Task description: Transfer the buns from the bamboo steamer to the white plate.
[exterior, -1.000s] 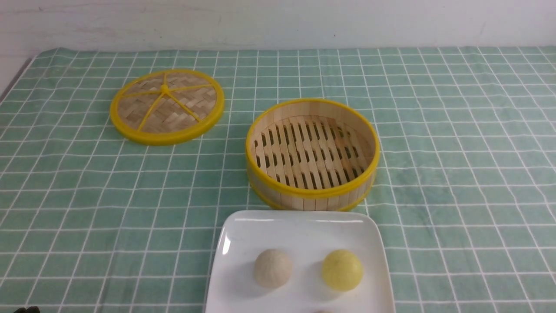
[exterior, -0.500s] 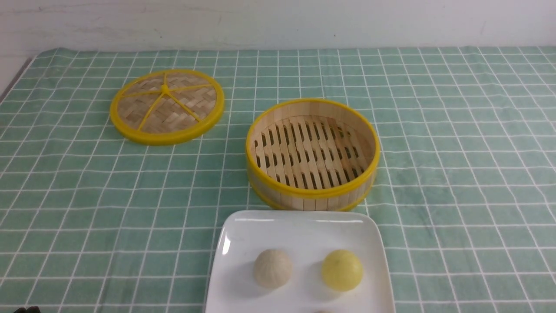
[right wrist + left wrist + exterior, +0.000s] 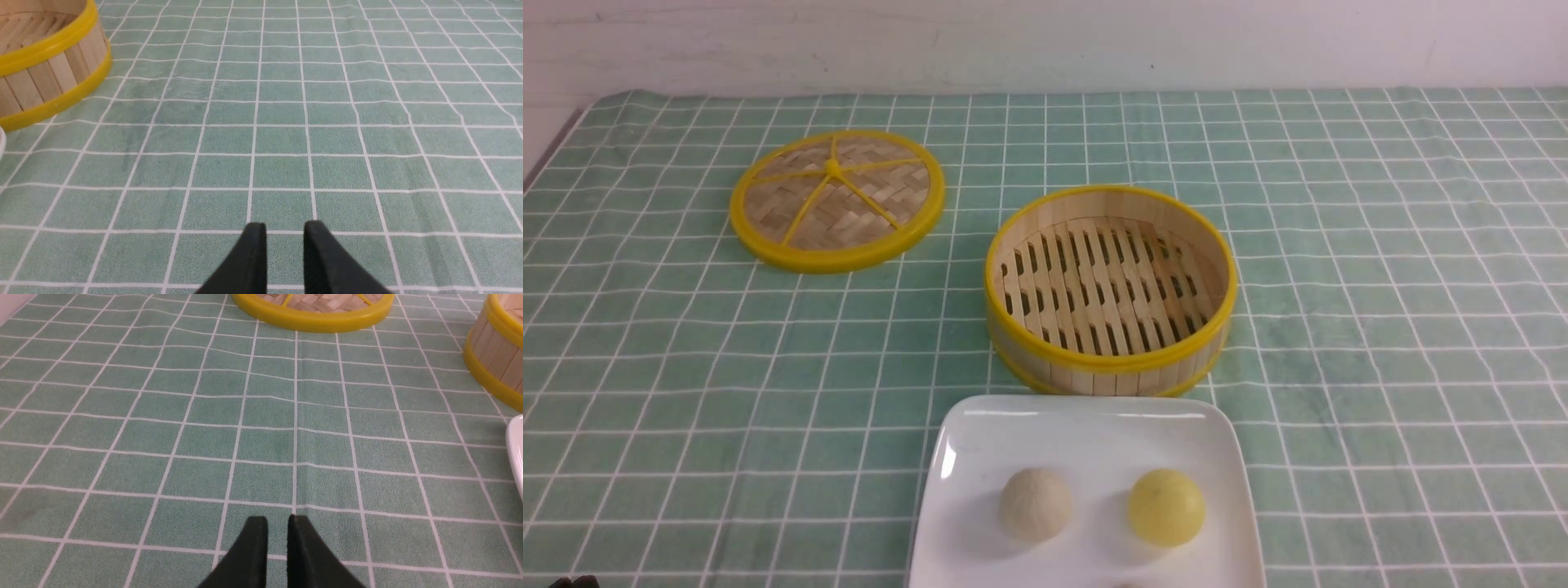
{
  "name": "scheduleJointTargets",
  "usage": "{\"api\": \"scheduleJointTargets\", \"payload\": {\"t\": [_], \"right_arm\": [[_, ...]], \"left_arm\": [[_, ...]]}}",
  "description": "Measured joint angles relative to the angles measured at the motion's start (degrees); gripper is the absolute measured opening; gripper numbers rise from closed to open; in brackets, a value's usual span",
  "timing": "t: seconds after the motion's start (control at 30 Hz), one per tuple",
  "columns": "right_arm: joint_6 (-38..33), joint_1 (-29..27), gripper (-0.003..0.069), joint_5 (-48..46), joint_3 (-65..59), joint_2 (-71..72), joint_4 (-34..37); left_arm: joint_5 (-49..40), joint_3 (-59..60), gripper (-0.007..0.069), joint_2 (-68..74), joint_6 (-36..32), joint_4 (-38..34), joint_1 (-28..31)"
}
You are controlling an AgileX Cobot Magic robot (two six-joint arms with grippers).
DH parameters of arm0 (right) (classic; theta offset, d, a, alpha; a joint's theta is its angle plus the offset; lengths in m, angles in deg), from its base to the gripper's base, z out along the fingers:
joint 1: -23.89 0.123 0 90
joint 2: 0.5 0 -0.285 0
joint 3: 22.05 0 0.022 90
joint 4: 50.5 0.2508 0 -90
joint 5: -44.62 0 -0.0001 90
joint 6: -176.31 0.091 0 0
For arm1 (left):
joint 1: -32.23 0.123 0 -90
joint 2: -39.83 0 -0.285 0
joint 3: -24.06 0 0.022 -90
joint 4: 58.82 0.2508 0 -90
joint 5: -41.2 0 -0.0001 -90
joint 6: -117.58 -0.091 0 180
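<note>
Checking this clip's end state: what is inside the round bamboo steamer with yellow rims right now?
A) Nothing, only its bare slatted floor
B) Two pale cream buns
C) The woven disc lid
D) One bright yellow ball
A: the front view shows the round bamboo steamer with yellow rims holding nothing on its slotted floor, while a pale cream bun and a bright yellow ball sit on the glossy white square plate.

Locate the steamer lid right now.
Front view: the lid lies flat on the green cloth, far left, apart from the bamboo steamer to its right.
</note>
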Motion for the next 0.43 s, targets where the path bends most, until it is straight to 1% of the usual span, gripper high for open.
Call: {"api": "scheduleJointTargets", "payload": {"t": [0.43], "right_arm": [[0.00,0.00,0.0178,0.00,0.00,0.00,0.00]], "left_arm": [[0.00,0.00,0.0115,0.00,0.00,0.11,0.00]]}}
